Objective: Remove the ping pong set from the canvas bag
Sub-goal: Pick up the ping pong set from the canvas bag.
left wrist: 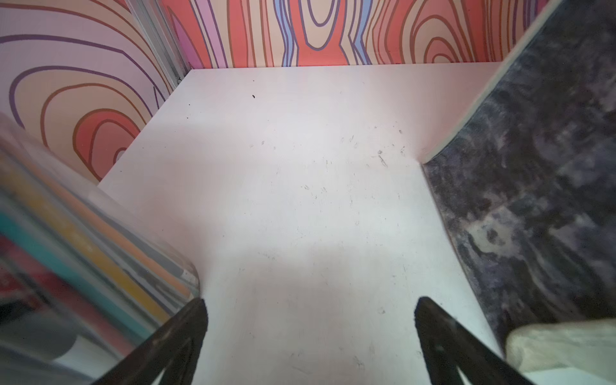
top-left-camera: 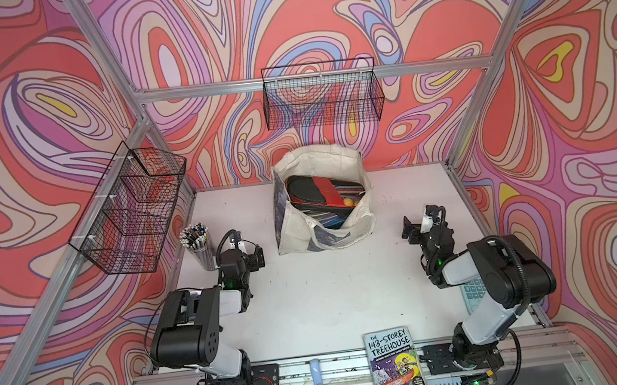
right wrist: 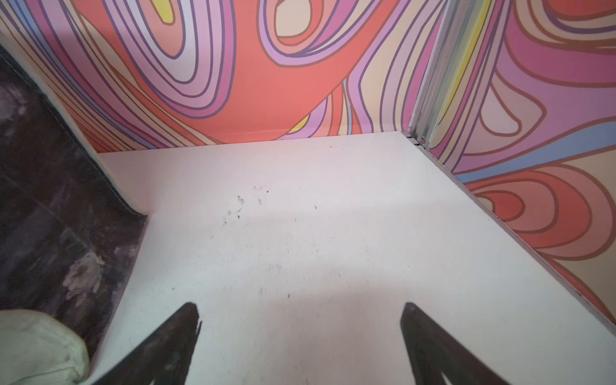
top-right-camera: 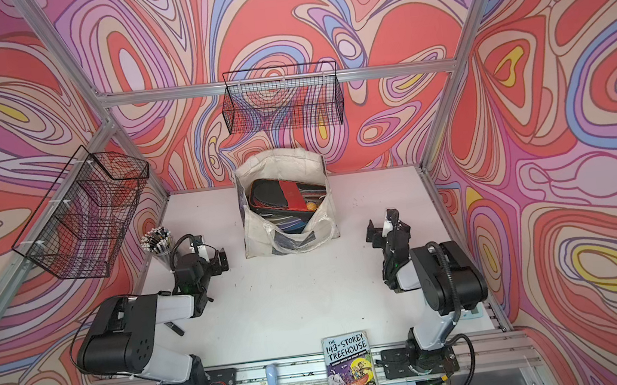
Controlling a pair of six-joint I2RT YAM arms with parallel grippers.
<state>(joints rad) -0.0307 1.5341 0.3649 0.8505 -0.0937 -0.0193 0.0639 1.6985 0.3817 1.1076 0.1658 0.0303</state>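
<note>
White and scuffed, the bench (top-left-camera: 310, 298) carried all you needed. At its left edge a jar of pencils (top-left-camera: 200, 246) stood just beside your left gripper (left wrist: 310, 306), whose jaws were spread wide with nothing between them. At the middle of the back edge stood the canvas bag (top-left-camera: 315, 157), upright, its mouth gaping. The ping pong set (top-left-camera: 324, 191) was stacked inside it: a red paddle case on top, an orange ball (top-left-camera: 347, 202) at its side, darker covers below. Near the right edge, your right gripper (right wrist: 301, 310) was equally wide and equally empty.

Nothing had come out yet, as I judge it. For the first reach you would have done well to steady the bag's rim with one arm and come down from above with the other. Taking the top case by an edge and lifting it straight up seemed best, since soft canvas would likely drag along. Bare bench in front of the bag offered a place to set things down.

Black wire baskets (top-left-camera: 133, 212) hung on swirling red and lilac walls, a book (top-left-camera: 395, 368) lay across the front edge, and a calculator (top-left-camera: 474, 293) lay under the right arm.
</note>
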